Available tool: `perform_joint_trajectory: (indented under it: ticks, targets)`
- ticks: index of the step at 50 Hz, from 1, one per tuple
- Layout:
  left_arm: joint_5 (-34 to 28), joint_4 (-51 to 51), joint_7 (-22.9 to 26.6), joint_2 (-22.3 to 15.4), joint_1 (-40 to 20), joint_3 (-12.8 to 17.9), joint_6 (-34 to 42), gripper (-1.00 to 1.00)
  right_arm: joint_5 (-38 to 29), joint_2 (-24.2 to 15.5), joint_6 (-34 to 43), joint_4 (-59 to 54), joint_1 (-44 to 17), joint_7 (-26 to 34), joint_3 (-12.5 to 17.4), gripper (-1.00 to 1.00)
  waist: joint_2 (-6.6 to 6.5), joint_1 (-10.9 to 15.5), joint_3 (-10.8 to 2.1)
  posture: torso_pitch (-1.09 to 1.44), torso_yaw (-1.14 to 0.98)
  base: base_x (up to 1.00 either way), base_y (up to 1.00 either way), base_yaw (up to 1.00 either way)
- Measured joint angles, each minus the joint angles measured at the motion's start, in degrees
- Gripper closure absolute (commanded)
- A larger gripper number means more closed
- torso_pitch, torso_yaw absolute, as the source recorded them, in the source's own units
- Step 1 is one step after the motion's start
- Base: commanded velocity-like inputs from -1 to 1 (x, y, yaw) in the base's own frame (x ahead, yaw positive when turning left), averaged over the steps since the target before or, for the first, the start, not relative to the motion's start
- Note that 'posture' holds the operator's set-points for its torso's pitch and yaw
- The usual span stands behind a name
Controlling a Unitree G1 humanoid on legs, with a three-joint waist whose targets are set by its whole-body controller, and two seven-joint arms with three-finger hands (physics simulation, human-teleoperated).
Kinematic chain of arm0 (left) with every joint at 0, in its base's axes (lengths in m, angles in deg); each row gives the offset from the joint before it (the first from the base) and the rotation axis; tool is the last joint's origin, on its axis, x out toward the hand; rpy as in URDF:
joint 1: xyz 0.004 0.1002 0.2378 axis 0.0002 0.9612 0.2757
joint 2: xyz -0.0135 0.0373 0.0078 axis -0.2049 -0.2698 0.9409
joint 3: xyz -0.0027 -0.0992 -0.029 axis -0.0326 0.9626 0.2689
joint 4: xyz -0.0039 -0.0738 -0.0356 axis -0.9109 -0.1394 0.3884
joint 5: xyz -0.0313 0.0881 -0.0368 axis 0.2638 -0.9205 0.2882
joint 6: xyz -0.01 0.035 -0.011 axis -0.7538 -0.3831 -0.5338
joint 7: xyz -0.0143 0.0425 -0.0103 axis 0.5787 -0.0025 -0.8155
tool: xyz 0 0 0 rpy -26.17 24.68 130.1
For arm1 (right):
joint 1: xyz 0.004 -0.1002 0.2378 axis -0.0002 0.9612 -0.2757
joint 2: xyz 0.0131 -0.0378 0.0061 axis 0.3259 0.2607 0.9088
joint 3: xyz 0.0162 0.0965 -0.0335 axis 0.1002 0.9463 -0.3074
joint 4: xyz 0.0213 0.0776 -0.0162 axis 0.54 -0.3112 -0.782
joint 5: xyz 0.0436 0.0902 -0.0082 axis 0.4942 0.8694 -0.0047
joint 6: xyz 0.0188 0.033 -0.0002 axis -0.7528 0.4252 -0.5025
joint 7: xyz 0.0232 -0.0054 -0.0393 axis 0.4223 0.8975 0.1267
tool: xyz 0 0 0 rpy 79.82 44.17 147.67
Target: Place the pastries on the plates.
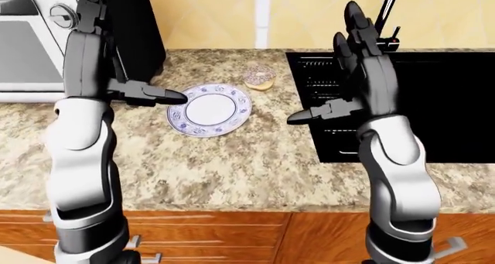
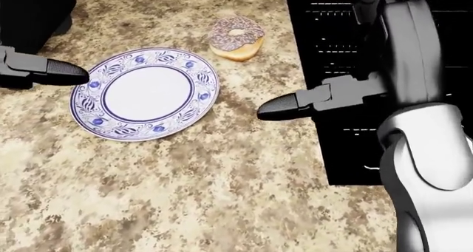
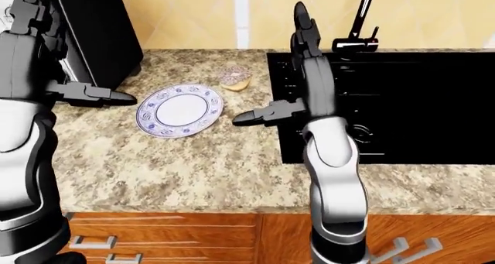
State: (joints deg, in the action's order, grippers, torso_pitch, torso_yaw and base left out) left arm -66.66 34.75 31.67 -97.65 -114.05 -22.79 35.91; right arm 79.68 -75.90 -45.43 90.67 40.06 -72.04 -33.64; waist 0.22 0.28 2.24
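Donut (image 2: 235,37) just beside empty plate (image 2: 145,93)

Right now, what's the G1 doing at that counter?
Nothing is grasped yet. The donut sits on the granite counter, just off the upper right of the empty blue-patterned plate. The left hand and right hand are raised, fingers open, holding nothing; the left thumb tip is at the plate's left rim. The black sink is to the right.

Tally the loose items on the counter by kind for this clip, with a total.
Plates: 1, the blue-patterned plate, nothing on it.
Pastries: 1, the sprinkled doughnut lying on the counter just beyond the plate's rim.
Total: 2.
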Motion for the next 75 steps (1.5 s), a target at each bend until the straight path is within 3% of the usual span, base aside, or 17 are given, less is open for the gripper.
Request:
perform_joint_trajectory:
  ticks: [2, 3, 5, 8, 12, 15, 18, 22, 34, 49, 56, 64, 67, 69, 71, 75]
  targets:
    - [0.04, -1.14, -0.02, 0.01, 0.42, 0.3, -0.01, -1.0, -0.15, -0.02, -0.57, -0.65, -1.04, 0.01, 0.01, -1.0, 2.26, 0.18, -0.08, 0.0, 0.0, 0.04, 0.21, 0.0]
    - [0.07, -1.93, -0.02, 0.31, 0.66, 0.31, -0.06, -1.0, -0.21, -0.29, -0.96, -1.25, -1.46, 0.0, 0.15, -1.0, 2.36, -0.12, -0.25, 0.0, 0.0, 0.05, 0.21, 0.0]
    - [0.32, -2.53, 0.2, 0.65, 1.48, -0.47, -0.24, -1.0, -0.41, -0.15, -1.66, -2.92, -1.17, -0.29, 0.89, -1.0, 1.42, -0.88, 0.26, 0.0, 0.0, 0.03, 0.12, 0.0]
    - [0.67, -1.93, 0.61, 0.33, 1.3, -0.77, -0.03, -1.0, -0.82, 0.13, -1.67, -4.67, -0.49, -0.72, 0.75, -1.0, 0.88, -0.82, -0.37, 0.0, 0.0, 0.01, 0.12, 0.0]
    - [0.52, -2.25, 0.23, -0.15, 0.67, 0.31, -0.06, -1.0, -0.94, -0.01, -1.5, -2.72, -0.55, -0.18, 0.12, -1.0, -1.43, -0.53, 0.05, 0.0, 0.0, 0.0, 0.2, 0.0]
    - [0.53, -2.44, -0.02, -0.56, -0.14, 0.44, -0.47, -1.0, -0.96, 0.02, -1.33, -2.11, -1.96, -0.2, 0.57, -1.0, -4.1, -1.33, -0.18, 0.0, 0.0, 0.0, 0.0, 0.0]
    - [0.45, -1.91, -0.24, -0.63, 0.57, 0.97, -0.68, -1.0, -1.0, 0.32, -1.51, -2.42, -1.76, -0.27, -0.47, -1.0, -1.78, -0.57, 0.53, 0.0, 0.0, 0.0, 0.0, 0.0]
    - [0.38, -0.84, -0.21, -0.61, 0.74, 0.94, 0.38, -1.0, -1.23, 0.11, -1.02, -4.36, -2.8, 0.03, -0.84, -1.0, 1.1, -0.34, 0.53, 0.0, 0.0, 0.0, 0.0, 0.0]
    - [1.08, -2.68, -0.25, -0.69, 1.01, 1.04, -0.21, -1.0, -2.66, -4.44, 4.79, -8.76, -15.11, 1.69, 1.13, -1.0, -0.36, -0.05, -0.26, 0.0, 0.0, 0.0, 0.0, 0.0]
    - [1.19, -1.13, -0.72, -0.27, 1.31, 0.68, -1.43, -1.0, -1.69, -6.05, 7.36, -10.03, -20.1, 2.47, 1.66, -1.0, -1.05, 0.31, -0.24, 0.0, 0.0, 0.0, 0.0, 0.22]
    - [1.38, -1.65, -0.5, -0.32, 1.06, 0.33, -1.58, -1.0, -1.6, -6.41, 8.0, -10.08, -20.41, 2.43, 2.05, -1.0, -2.75, -0.04, 0.3, 0.0, 0.0, 0.0, 0.0, 0.32]
    - [1.43, -1.15, -0.34, -0.7, 1.21, 1.04, -0.57, -1.0, -0.81, -6.03, 8.86, -10.44, -21.33, 2.98, 0.48, -1.0, -1.98, 0.34, 0.04, 0.0, 0.0, 0.0, 0.0, 0.32]
    - [1.47, -1.89, -0.44, -0.83, 1.13, 1.23, -0.84, -1.0, -1.08, -6.35, 9.04, -10.21, -22.07, 2.81, 1.18, -1.0, -0.14, 0.09, 0.27, 0.0, 0.0, 0.0, 0.0, 0.32]
    - [1.47, -1.99, -0.56, -0.9, 1.03, 1.32, -1.28, -1.0, -1.28, -6.49, 9.03, -9.91, -22.5, 2.69, 1.48, -1.0, 1.93, -0.05, 0.11, 0.0, 0.0, 0.0, 0.0, 0.32]
    - [1.52, -1.97, -0.62, -0.25, 1.41, 0.8, -1.69, -1.0, -1.43, -6.81, 8.92, -9.67, -22.31, 2.63, 1.94, -1.0, 1.34, -0.93, 0.28, 0.0, 0.0, 0.0, 0.0, 0.32]
    - [1.89, -0.98, -0.17, -0.03, 1.96, -0.16, -1.39, -1.0, -1.74, -6.64, 9.39, -10.41, -21.87, 2.49, 2.06, -1.0, 1.52, -0.32, 0.24, 0.0, 0.0, 0.0, 0.0, 0.33]
